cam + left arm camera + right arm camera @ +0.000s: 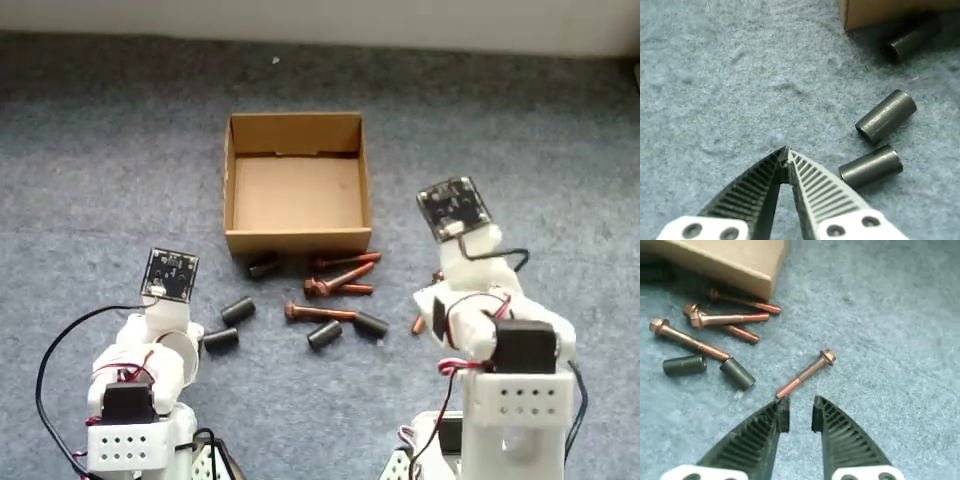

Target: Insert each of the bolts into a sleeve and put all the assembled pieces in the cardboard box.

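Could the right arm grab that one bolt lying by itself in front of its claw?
Probably yes. The lone bolt lies on bare carpet just ahead of the right gripper, whose jaws stand slightly apart, and nothing sits between them.

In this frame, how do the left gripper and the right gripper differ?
The left gripper has its jaws closed tip to tip; the right gripper has a gap between its jaws. Nearest the left gripper lies a black sleeve; nearest the right gripper, a copper bolt. Both are empty and sit over the grey carpet.
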